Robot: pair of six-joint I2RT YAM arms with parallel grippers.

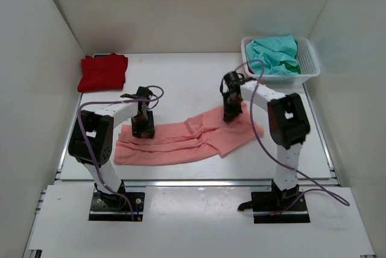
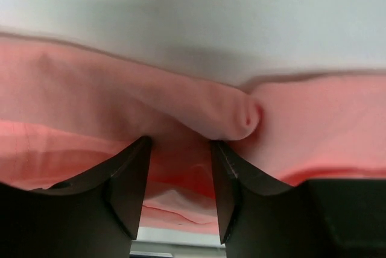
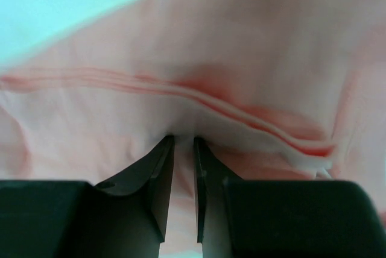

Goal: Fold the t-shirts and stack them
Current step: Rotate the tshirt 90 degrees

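The salmon-pink t-shirt (image 1: 187, 137) lies as a long folded strip across the middle of the table. My left gripper (image 1: 143, 126) is down on its far left edge. In the left wrist view the left gripper (image 2: 181, 143) has its jaws a little apart, with a ridge of the pink shirt (image 2: 90, 101) between and beyond the tips. My right gripper (image 1: 231, 113) is just over the shirt's far right part. In the right wrist view the right gripper (image 3: 184, 138) has its jaws nearly together, opening just over the pink shirt (image 3: 241, 47). The deep red t-shirt (image 1: 104, 72) lies folded at the back left. The teal-green t-shirt (image 1: 274, 54) is crumpled in the basket.
A white lattice basket (image 1: 307, 65) stands at the back right corner, close behind my right arm. White walls close in the table on the left, back and right. The table's front rail (image 1: 193, 182) runs just ahead of the arm bases.
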